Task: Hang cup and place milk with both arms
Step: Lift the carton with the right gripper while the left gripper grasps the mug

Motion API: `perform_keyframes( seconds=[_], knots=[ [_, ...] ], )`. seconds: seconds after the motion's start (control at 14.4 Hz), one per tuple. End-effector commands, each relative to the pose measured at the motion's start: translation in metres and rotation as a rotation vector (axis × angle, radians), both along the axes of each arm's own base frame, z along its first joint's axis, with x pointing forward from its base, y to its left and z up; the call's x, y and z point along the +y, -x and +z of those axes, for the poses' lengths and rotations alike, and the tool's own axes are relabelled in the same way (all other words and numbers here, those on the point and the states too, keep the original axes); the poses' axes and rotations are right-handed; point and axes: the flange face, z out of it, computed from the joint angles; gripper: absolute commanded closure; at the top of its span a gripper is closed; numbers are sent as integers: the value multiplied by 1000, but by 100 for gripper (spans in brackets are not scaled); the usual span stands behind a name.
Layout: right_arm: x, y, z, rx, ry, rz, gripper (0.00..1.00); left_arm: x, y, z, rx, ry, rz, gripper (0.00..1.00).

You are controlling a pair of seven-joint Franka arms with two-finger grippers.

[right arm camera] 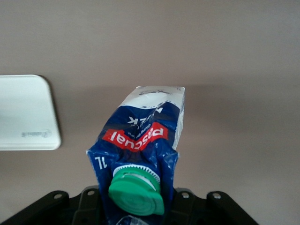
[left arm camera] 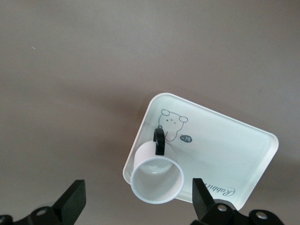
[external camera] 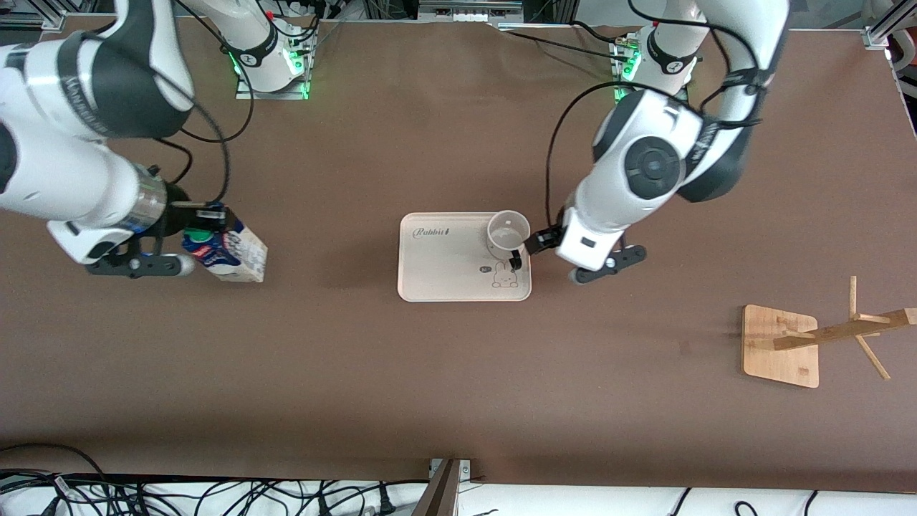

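Observation:
The cup (external camera: 509, 231), a white mug with a black loop handle, stands on the pale tray (external camera: 444, 269) at the corner toward the left arm's end. My left gripper (external camera: 534, 244) is high near the cup, open and empty. In the left wrist view the cup (left arm camera: 156, 180) lies ahead of and between the spread fingers (left arm camera: 72, 202). The milk (external camera: 228, 251), a blue carton with a green cap, is toward the right arm's end of the table and leans. My right gripper (external camera: 204, 231) is shut on its top. The right wrist view shows the carton (right arm camera: 140, 136) and its cap (right arm camera: 136, 190).
A wooden cup rack (external camera: 781, 344) with a square base and pegged pole stands toward the left arm's end, nearer to the front camera than the tray. The tray's corner (right arm camera: 28, 112) shows in the right wrist view. Cables lie along the table's near edge.

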Motion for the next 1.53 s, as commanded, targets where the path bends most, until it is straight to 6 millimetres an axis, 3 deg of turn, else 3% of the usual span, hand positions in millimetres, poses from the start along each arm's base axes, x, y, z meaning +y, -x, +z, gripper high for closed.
perform_keyframes(
  seconds=[0.0, 0.28, 0.56, 0.62, 0.76, 0.9, 1.04, 1.25, 1.39, 1.46],
  knots=[
    [-60, -4, -14, 37, -20, 23, 65, -56, 18, -46, -32, -92, -50, 0],
    [-89, -11, -43, 77, 25, 35, 65, -117, 63, -114, -79, -227, -12, 0],
    [-96, -16, -78, 119, 47, 13, 65, -130, 71, -140, -86, -220, -7, 0],
    [-97, -13, -90, 130, 44, 8, 65, -132, 72, -142, -89, -215, -8, 13],
    [-98, -11, -112, 121, 48, 8, 64, -131, 72, -146, -85, -217, -11, 50],
    [-96, -10, -125, 110, 50, 10, 64, -131, 71, -146, -85, -217, -19, 79],
    [-98, -8, -137, 100, 50, 8, 64, -128, 69, -145, -84, -218, -19, 100],
    [-94, -4, -157, 82, 54, 14, 64, -124, 59, -124, -100, -196, 8, 100],
    [-92, -3, -164, 76, 55, 17, 64, -113, 47, -90, -135, -174, 33, 100],
    [-92, -2, -168, 71, 56, 15, 64, -94, 33, -64, -145, -165, 65, 100]
  ],
)
